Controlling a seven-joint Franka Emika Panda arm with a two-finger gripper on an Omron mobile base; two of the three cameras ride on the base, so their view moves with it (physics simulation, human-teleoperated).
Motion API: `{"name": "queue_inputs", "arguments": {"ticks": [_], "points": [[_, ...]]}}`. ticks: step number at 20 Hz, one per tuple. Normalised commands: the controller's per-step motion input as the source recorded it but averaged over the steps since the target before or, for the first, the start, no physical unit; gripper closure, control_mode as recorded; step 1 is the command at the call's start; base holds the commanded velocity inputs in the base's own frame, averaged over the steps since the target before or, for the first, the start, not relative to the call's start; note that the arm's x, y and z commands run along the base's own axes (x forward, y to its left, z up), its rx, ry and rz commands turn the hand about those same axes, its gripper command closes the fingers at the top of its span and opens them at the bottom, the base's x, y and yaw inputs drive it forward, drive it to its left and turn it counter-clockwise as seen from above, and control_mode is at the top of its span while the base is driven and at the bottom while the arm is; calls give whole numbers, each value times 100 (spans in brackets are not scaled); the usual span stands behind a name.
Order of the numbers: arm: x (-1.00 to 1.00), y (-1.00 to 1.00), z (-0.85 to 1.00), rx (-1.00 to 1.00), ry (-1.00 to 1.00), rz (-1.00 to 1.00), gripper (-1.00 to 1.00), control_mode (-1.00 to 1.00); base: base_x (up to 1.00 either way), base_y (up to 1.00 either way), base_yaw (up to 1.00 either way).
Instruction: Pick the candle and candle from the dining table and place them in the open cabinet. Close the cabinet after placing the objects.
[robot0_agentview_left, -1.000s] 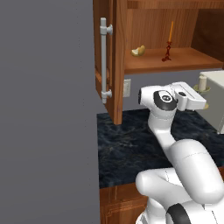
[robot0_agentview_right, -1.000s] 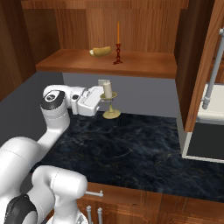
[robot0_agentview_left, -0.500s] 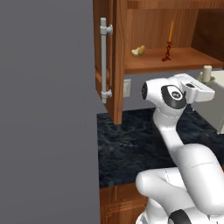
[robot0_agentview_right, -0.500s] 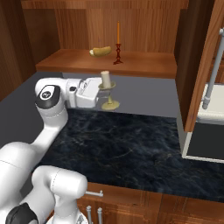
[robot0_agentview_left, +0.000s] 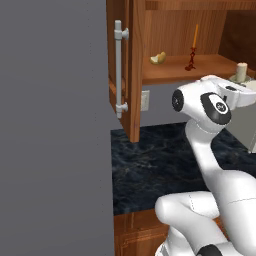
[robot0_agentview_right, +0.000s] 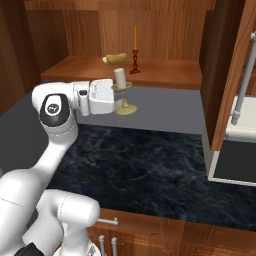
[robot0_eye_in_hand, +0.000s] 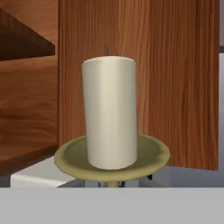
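Open wall cabinet (robot0_agentview_right: 165, 75): reddish-brown grained wood, panelled door (robot0_agentview_left: 125, 70) with a long steel bar handle (robot0_agentview_left: 119, 67). Below it, a black, faintly veined stone counter (robot0_agentview_right: 150, 165). The gripper (robot0_agentview_right: 121, 96) is pinched shut on the olive dish-shaped stand of the stubby cream candle (robot0_agentview_right: 120, 77), held aloft just before the shelf edge. On the shelf stand the thin orange taper (robot0_agentview_right: 134, 48) on its dark red base and a yellow fruit (robot0_agentview_right: 115, 59). The hand view shows the cream candle's smooth cylindrical wall (robot0_eye_in_hand: 110, 111) close up.
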Motion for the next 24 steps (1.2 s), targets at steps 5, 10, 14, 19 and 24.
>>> {"name": "queue_inputs", "arguments": {"ticks": [5, 10, 14, 19, 24], "points": [[10, -2, 32, 0, 0, 16, 100, -100, 0, 0, 0], [46, -2, 33, 8, 9, 5, 100, -100, 0, 0, 0], [56, -11, 23, 10, 15, 4, 100, -100, 0, 0, 0], [52, -11, 6, 6, 9, 4, 100, -100, 0, 0, 0], [26, -8, -4, 1, -5, 4, 100, -100, 0, 0, 0]]}}
